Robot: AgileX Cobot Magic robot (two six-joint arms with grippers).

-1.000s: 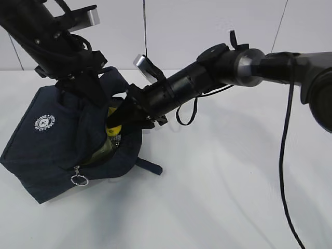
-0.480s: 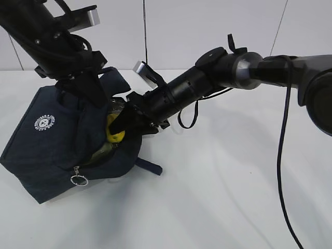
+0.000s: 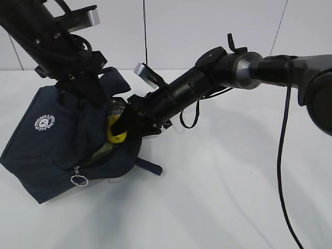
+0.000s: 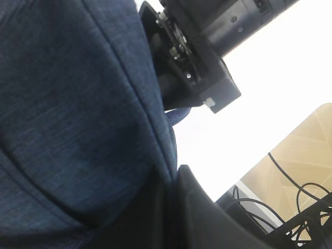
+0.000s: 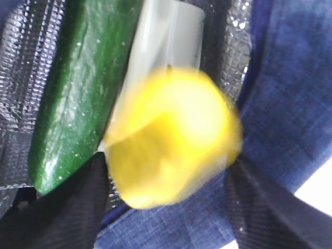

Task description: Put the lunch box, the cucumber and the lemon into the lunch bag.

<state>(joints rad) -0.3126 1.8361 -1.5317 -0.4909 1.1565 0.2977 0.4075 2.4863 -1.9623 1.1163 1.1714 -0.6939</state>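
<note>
The navy lunch bag (image 3: 46, 150) lies tilted on the white table with its mouth open to the right. My left gripper (image 3: 93, 91) is shut on the bag's upper edge and holds it up; in the left wrist view (image 4: 174, 207) dark fingers and the bag's blue fabric (image 4: 78, 104) show. My right gripper (image 3: 123, 126) is at the bag's mouth. The yellow lemon (image 3: 115, 130) is there between its spread fingers, blurred in the right wrist view (image 5: 174, 135). Inside lie the green cucumber (image 5: 78, 98) and the pale-lidded lunch box (image 5: 166, 36).
The zipper's metal ring pull (image 3: 79, 180) hangs at the bag's front. A bag handle (image 3: 150, 166) lies on the table under my right arm (image 4: 197, 52). A black cable (image 3: 282, 155) hangs at the right.
My right gripper has drawn back a little to the right and down from the bag's mouth. The lemon stays at the opening and now shows more. The left arm has not moved.
</note>
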